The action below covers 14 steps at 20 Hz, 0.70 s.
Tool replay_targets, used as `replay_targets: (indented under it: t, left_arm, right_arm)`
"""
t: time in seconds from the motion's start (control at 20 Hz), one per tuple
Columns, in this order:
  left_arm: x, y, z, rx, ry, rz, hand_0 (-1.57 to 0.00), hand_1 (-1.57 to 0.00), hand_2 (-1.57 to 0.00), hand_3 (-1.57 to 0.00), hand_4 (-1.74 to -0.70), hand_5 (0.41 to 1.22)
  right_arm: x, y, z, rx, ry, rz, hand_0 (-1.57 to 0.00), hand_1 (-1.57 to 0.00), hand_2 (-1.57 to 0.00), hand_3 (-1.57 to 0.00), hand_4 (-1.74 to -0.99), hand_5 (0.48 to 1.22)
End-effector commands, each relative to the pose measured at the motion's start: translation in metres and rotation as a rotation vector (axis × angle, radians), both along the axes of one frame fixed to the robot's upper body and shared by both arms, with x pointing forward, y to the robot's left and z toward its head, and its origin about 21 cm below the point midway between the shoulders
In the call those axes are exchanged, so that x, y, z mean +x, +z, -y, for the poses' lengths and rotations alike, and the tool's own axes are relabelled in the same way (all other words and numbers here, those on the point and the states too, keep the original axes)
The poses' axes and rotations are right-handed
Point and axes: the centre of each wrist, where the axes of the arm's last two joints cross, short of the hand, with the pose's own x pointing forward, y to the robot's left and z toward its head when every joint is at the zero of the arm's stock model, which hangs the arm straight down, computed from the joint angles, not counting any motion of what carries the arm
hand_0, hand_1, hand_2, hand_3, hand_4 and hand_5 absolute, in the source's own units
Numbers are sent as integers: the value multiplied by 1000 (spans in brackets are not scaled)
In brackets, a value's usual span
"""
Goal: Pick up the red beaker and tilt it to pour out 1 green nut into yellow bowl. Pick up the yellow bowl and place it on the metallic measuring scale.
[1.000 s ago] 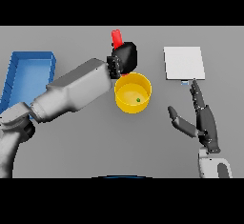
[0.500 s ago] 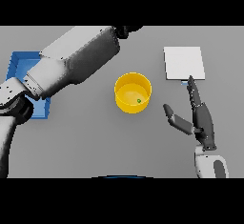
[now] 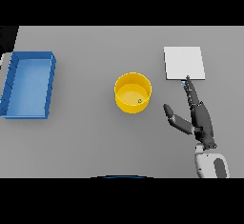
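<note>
Yellow bowl (image 3: 122,105), green nut (image 3: 139,101), blue tray (image 3: 9,82)

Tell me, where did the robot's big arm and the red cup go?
The left arm, which held the red beaker over the yellow bowl, swung away to the left and is now almost out of view, the beaker fully so. The bowl with its green nut, the right hand, the scale and the blue tray stayed put.

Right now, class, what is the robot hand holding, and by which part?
Nothing is held. The right robot hand is open beside the yellow bowl, not touching it. Only part of the left robot hand shows.
</note>
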Motion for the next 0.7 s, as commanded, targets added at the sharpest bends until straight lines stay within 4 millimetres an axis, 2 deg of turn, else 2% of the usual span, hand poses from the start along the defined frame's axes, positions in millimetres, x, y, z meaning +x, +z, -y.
replay_targets:
  t: [0.0, 0.1, 0.2, 0.3, 0.5, 0.65]
  left_arm:
    - [3, -7, -17, -102, 30, -14, -1571, -1571, -1571, -1530, -1738, 1221]
    - [4, -25, -59, -310, 103, -23, -1571, -1571, -1571, -1545, -1739, 1221]
    - [4, -56, -94, -448, 226, -34, -1571, -1571, -1571, -1554, -1740, 1221]
    - [1, -94, -110, -517, 354, -21, -1571, -1571, -1571, -1560, -1740, 1221]
    - [-13, -136, -141, -766, 537, 1, -1571, -1571, -1571, -1567, -1741, 1221]
    - [-33, -180, -153, -867, 613, -23, -1571, -1571, -1571, -1569, -1741, 1221]
  right_arm:
    - [3, 1, 0, -19, 4, 10, 1, 1, 1, 1, -1121, 588]
    - [4, 1, -1, -20, 9, 13, 1, 1, 1, 1, -1125, 601]
    - [5, 2, -3, -46, 14, 19, 1, 1, 1, 1, -1132, 614]
    - [4, 1, 2, -54, 18, 13, 1, 1, 1, 1, -1138, 626]
    - [2, 0, 5, -50, 29, 14, 1, 1, 1, 1, -1138, 648]
    - [0, 0, 2, -35, 37, 13, 1, 1, 1, 1, -1127, 664]
